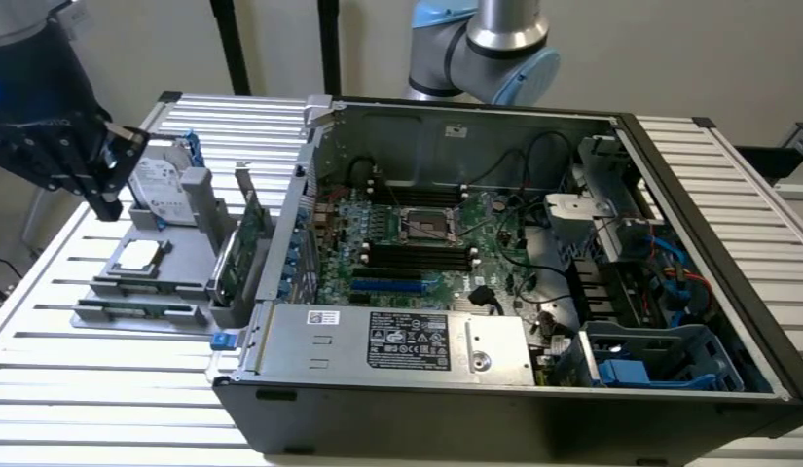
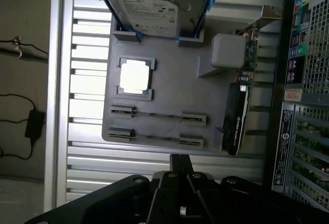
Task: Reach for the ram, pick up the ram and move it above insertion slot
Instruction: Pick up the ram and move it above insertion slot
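Evidently light, stiff and fragile, the ram (image 1: 139, 311) stands on edge in grey clips at the near end of the tray (image 2: 169, 80), on the exterior view's left. A hold on its long bare edges, clear of the chips, seems safest. The tray also carries a processor (image 2: 134, 76), a hard drive (image 2: 151, 13) and an expansion card (image 2: 236, 116). The gripper (image 2: 180, 160) hovers above the tray, apart from the ram, apparently empty; it is shut. The open computer case (image 1: 712, 195) lies right.
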{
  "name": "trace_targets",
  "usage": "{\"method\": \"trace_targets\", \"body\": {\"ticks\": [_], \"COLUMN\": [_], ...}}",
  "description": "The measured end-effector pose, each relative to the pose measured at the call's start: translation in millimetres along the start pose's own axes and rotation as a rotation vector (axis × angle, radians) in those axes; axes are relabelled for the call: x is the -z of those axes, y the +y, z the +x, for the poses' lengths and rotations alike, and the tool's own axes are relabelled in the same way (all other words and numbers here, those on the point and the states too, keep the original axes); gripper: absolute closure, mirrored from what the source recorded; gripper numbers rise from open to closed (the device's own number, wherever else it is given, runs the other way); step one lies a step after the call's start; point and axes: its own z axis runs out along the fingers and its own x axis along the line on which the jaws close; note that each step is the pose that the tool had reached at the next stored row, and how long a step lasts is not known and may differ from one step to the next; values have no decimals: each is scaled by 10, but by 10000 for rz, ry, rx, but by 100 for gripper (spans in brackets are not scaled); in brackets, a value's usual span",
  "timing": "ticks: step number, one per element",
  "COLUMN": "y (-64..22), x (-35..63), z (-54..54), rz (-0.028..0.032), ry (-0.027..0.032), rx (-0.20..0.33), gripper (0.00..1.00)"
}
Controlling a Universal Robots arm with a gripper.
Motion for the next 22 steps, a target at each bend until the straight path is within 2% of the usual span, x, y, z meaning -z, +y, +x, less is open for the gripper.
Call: {"method": "trace_targets", "body": {"ticks": [22], "y": [-1], "x": [-56], "z": [0], "rz": [-1], "ry": [90], "rx": [4000], "gripper": [89]}}
